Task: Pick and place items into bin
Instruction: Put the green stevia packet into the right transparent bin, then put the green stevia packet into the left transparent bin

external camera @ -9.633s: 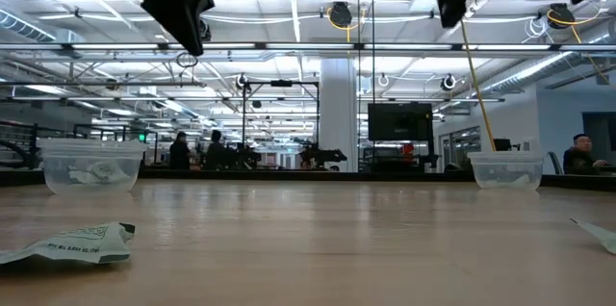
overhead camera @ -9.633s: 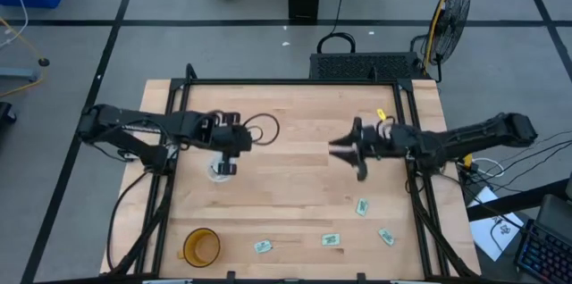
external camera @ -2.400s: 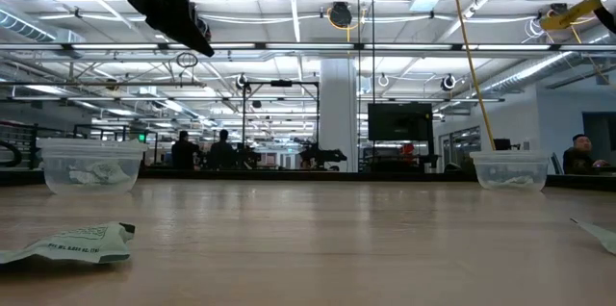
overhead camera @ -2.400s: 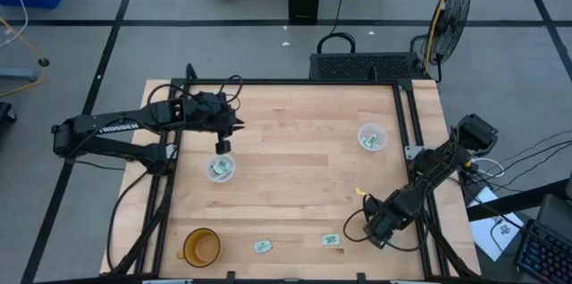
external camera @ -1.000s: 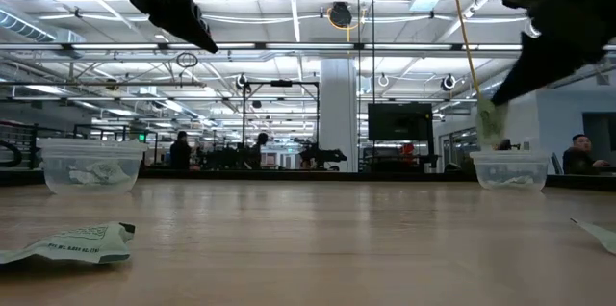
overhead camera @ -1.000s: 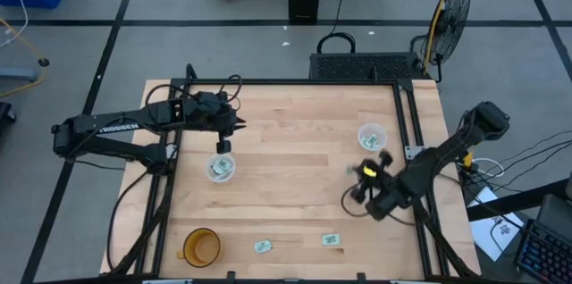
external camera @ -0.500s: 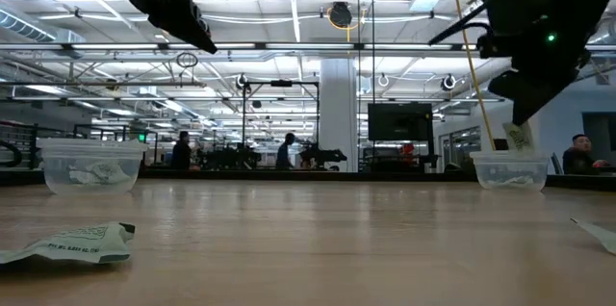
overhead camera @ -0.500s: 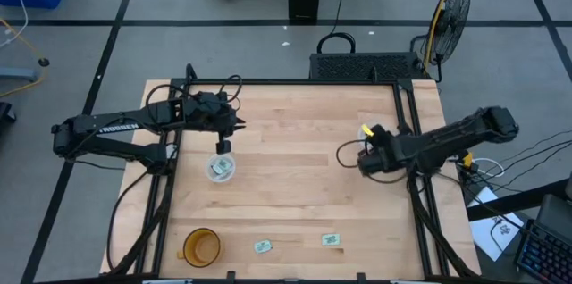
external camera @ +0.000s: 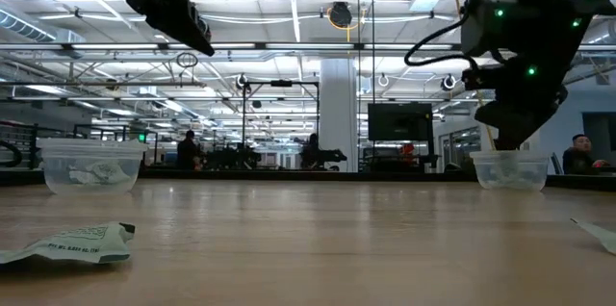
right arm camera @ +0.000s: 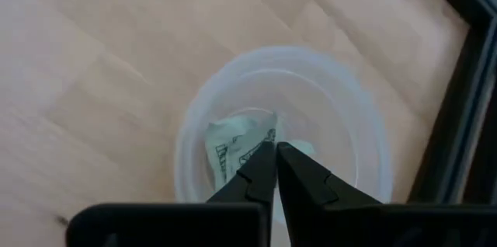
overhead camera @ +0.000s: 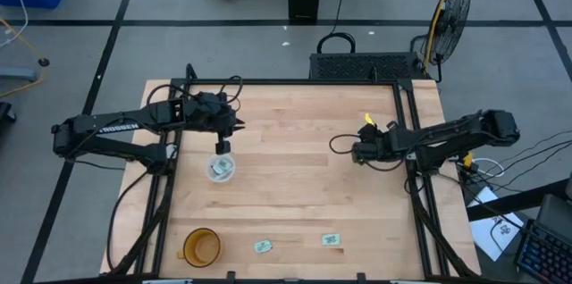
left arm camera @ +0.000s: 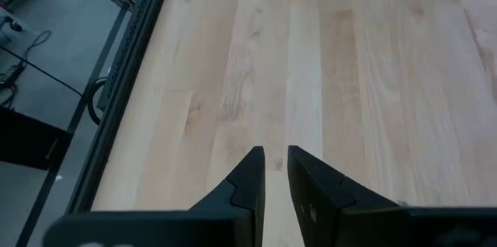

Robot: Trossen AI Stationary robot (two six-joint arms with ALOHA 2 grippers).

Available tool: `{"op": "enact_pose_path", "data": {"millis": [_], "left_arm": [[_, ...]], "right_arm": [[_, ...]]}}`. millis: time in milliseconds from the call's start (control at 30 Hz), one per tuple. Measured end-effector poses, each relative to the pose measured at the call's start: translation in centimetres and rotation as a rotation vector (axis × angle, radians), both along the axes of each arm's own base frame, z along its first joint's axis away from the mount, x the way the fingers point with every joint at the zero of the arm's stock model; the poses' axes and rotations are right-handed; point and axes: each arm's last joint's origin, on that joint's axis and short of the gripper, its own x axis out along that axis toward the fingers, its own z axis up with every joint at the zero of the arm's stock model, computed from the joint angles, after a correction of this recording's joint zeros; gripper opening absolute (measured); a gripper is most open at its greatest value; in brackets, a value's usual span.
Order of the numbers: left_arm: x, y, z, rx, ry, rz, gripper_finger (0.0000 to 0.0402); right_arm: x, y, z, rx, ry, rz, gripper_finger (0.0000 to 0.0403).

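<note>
The right gripper (right arm camera: pixel 275 149) hangs over a clear cup (right arm camera: pixel 349 123), fingertips nearly together with a packet (right arm camera: pixel 233 150) just under them; whether it grips, I cannot tell. Packets look light, thin and floppy; pinch an edge. Two more (overhead camera: pixel 263 246) lie near the table's front edge. The left gripper (left arm camera: pixel 275 154), fingers slightly apart and empty, waits raised near another cup (overhead camera: pixel 221 168).

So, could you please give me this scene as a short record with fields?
right pincer: over the right clear cup, which has a packet inside
left pincer: slightly open, empty, raised near the left clear cup
loose packets: two on the wood, in a row with the orange cup
</note>
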Motion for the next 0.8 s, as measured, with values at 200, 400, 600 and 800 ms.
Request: {"op": "enact_pose_path", "data": {"millis": [200,400,600,800], "left_arm": [[0.0,0.0,0.0,-0.005,0.005,0.003,0.0065],[0.0,0.0,0.0,-0.002,0.006,0.0,0.0065],[0.0,0.0,0.0,-0.002,0.006,0.0,0.0065],[0.0,0.0,0.0,-0.004,0.005,0.002,0.0065]], "right_arm": [[-0.3,-0.6,-0.4,-0.002,0.029,-0.006,0.0039],[-0.2,-0.7,-0.3,-0.008,0.064,0.052,0.0077],[0.3,-0.7,0.5,-0.011,0.099,0.127,0.0093],[2.2,-0.8,4.3,-0.022,0.082,0.209,0.0086]]}}
